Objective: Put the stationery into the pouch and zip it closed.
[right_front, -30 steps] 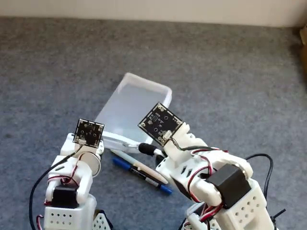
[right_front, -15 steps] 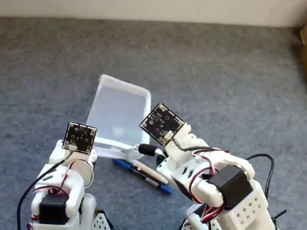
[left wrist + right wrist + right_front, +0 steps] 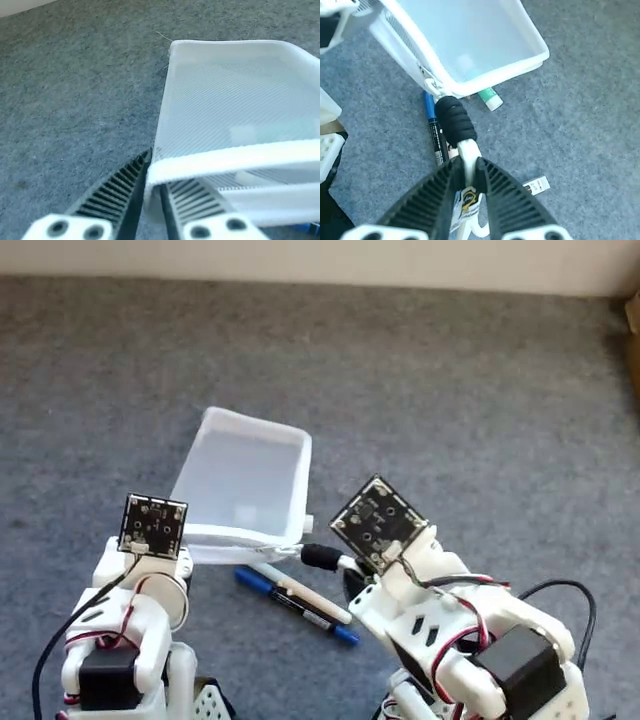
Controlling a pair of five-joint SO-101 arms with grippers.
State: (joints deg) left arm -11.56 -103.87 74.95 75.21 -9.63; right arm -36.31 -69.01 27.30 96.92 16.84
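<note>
Open pouch (image 3: 245, 480) w/ pens (image 3: 300, 606) beside

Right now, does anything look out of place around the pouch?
Yes. A green-and-white stick pokes out from under the pouch, seemingly lying beneath it, not inside. A small white tag also lies loose on the carpet near the right gripper, which holds the pouch's white strap.

The left gripper (image 3: 152, 174) pinched, between ridged black jaws, the white rim corner of a translucent white mesh pouch (image 3: 235, 95); its body extended ahead of the jaws over grey carpet (image 3: 75, 90).
</note>
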